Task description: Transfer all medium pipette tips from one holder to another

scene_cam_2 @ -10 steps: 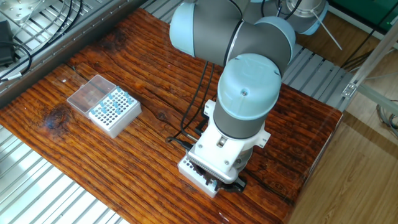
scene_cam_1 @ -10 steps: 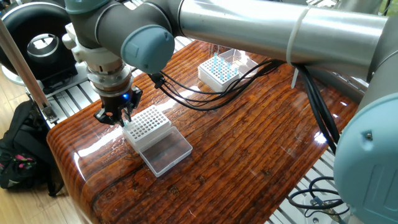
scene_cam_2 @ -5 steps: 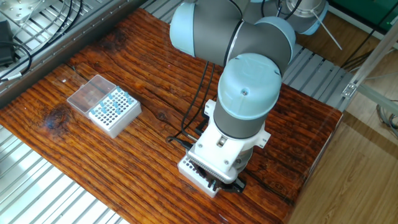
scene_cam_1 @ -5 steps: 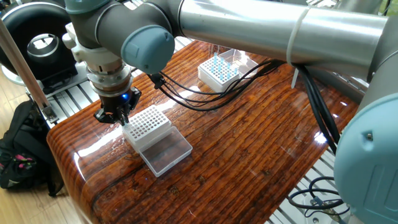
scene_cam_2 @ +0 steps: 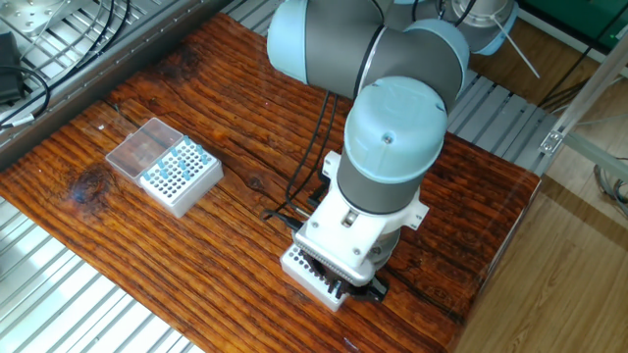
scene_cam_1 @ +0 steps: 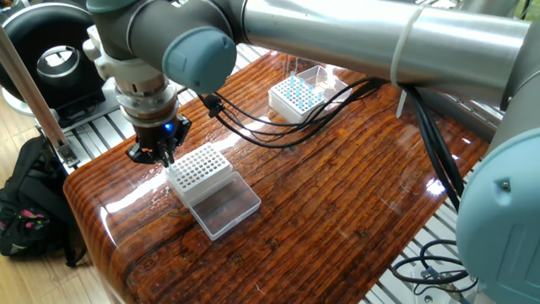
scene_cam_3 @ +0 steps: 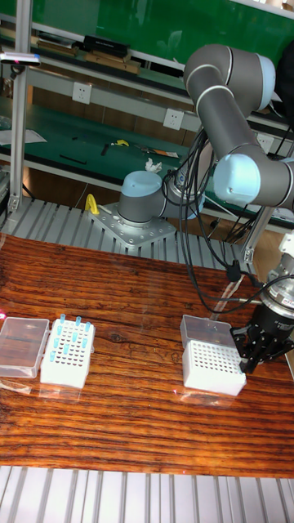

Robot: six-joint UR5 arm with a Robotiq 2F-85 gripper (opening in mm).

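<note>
The medium pipette tips [scene_cam_1: 297, 89] are pale-blue cones standing in a white holder [scene_cam_3: 68, 351] at the far end of the table, also seen as tips [scene_cam_2: 175, 169] in the other fixed view. A second white holder [scene_cam_1: 199, 167] shows only bare grid holes. My gripper [scene_cam_1: 159, 155] hangs at that second holder's left edge, just above its top, with its fingers drawn together. I cannot make out a tip between them. In the tall view the gripper [scene_cam_3: 251, 359] is at the right side of the holder [scene_cam_3: 212, 366].
Each holder has a clear lid lying open beside it: one lid [scene_cam_1: 224, 208] near the table's front edge, the other lid [scene_cam_2: 140, 149] by the tips. Black cables [scene_cam_1: 278, 131] trail over the wooden table [scene_cam_1: 337, 211]. Metal rails [scene_cam_2: 59, 294] flank the table.
The gripper has lifted slightly at the grid holder's edge. The holders and tips have not moved.
</note>
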